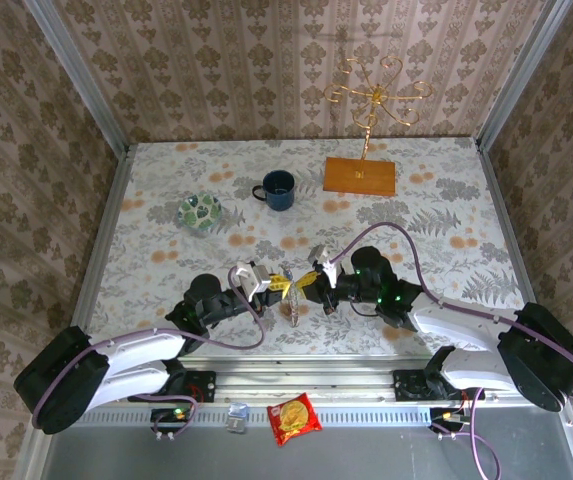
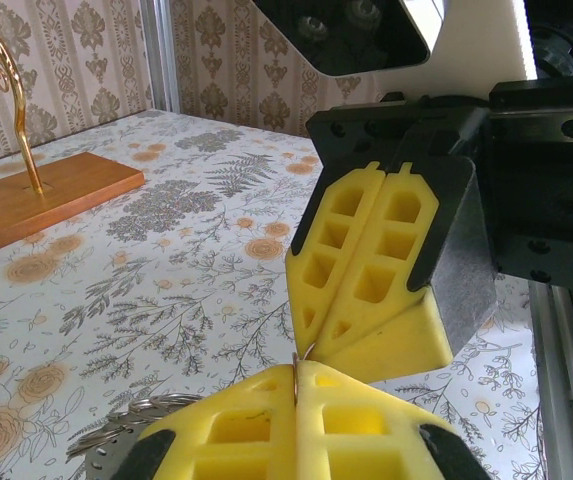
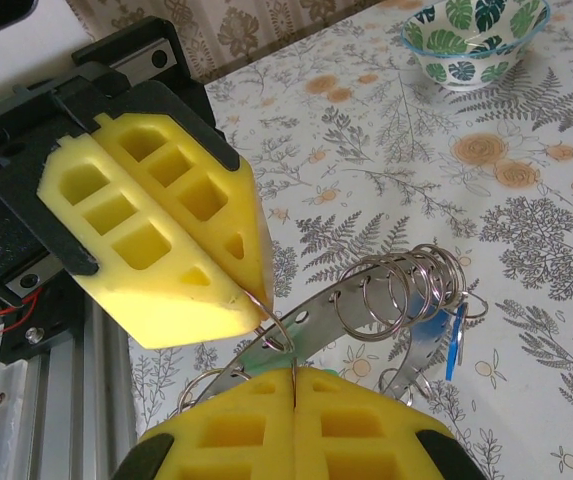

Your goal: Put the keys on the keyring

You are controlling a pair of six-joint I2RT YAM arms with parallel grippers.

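Observation:
My two grippers meet tip to tip near the table's front edge. The keyring [image 3: 332,321], a flat grey band with holes, hangs between them and carries several small split rings. A blue key [image 3: 454,340] hangs at its right end. My left gripper [image 3: 251,290] is shut, pinching a small split ring [image 3: 277,318] that passes through a hole in the band. My right gripper [image 3: 294,375] is shut on a thin split ring of the keyring. From above, the left gripper [image 1: 266,283] and right gripper [image 1: 311,282] flank the keyring [image 1: 289,300].
A blue mug [image 1: 278,189] and a green-patterned glass dish [image 1: 200,211] stand mid-table behind the arms. The gold wire stand on its wooden base [image 1: 360,175] is at the back right. A snack packet [image 1: 294,418] lies on the front rail.

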